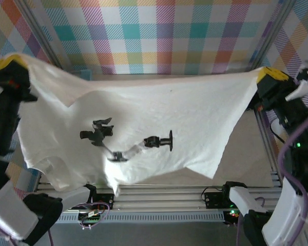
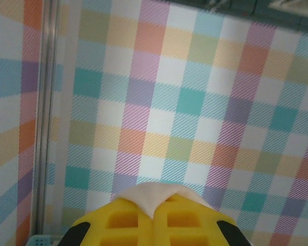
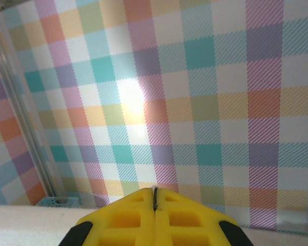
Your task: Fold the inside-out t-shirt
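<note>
Between the yellow fingers of the left claw (image 2: pixel 155 207), which are pressed shut, a small fold of white cloth is poking up. This claw is gripping the inside-out t-shirt (image 1: pixel 143 113) by one upper corner. The right claw (image 3: pixel 154 200) is likewise standing closed, with only a thin dark seam between its fingers. White fabric is running just beneath it, and from above the shirt's other upper corner is reaching right into it. I am judging that it is gripping the shirt too, though the pinched bit itself is hidden.

Both grips are looking shallow, taking only a little cloth. A sharp pull apart, or a quick swing, could be tugging a corner free and dropping half the shirt in a heap.

Outward from the claws, the shirt is hanging spread in the air between them like a sheet, with its top edge sagging a little in the middle. One sleeve (image 1: pixel 46 169) is dangling at the lower left over the metal rail (image 1: pixel 164 192) at the near edge, while the right side is ending higher, above the bare beige surface (image 1: pixel 246 148). That low sleeve could be snagging on the rail or the arm bases during lowering. The slack middle could be laying creases into the fold.
</note>
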Controlling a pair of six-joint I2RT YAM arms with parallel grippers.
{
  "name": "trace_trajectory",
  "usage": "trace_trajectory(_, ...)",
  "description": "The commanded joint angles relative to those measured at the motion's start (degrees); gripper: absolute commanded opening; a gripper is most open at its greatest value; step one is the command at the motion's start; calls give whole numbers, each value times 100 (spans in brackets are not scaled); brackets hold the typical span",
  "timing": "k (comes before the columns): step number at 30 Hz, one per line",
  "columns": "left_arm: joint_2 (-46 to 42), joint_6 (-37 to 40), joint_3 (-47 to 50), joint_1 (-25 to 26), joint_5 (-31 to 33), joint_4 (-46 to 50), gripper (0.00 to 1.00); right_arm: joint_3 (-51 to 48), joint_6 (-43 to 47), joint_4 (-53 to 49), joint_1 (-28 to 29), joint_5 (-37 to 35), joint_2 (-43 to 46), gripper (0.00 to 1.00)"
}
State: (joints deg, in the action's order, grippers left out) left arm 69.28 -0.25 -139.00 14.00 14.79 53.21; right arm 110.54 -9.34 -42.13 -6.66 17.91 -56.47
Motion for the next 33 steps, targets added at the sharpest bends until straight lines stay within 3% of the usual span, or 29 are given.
trace_trajectory(1, 914, 287, 67, -54, 240, -365, 0, -283, 169, 521, 23, -151, -673, 0)
trace_trajectory(8, 2505, 214, 725, -347, -87, -1209, 1, -1059, 33, 1939, 160, 17, -2283, 0)
trace_trajectory(11, 3484, 152, 623, -498, -253, -1515, 6, -885, 108, 2356, 400, -134, -3489, 2)
trace_trajectory(13, 4333, 61, 301, -562, -374, -1710, 9, -428, 95, 2566, 528, -248, -4507, 8)
trace_trajectory(15, 5245, -51, -611, -613, -605, -1439, 18, 444, 190, 2317, 634, -533, -5554, 18)
trace_trajectory(18, 6580, -179, -2689, -622, -875, -284, 41, 2461, 390, 864, 763, -914, -7032, 34)
trace_trajectory(21, 6610, -458, -3101, -618, -1206, 563, 54, 3185, 580, -324, 930, -1234, -7342, 45)
trace_trajectory(22, 6375, -588, -2774, -590, -1342, 754, 55, 2841, 571, -527, 1014, -1427, -7112, 48)
trace_trajectory(24, 5578, -630, -1209, -415, -1429, 496, 56, 953, 453, -257, 1200, -1623, -6136, 52)
trace_trajectory(26, 3935, -768, 1862, -217, -1516, -1357, 60, -1098, 202, 335, 1375, -1779, -4938, 55)
trace_trajectory(27, 3280, -990, 2852, -220, -1657, -2056, 62, -1864, 53, 448, 1431, -1791, -4511, 57)
trace_trajectory(29, 2386, -1229, 4047, -193, -1771, -2403, 63, -3253, -297, 413, 1604, -1734, -3640, 58)
trace_trajectory(33, 1126, -1645, 5906, -69, -1667, -2797, 63, -5087, -1123, -133, 2093, -1958, -2459, 59)
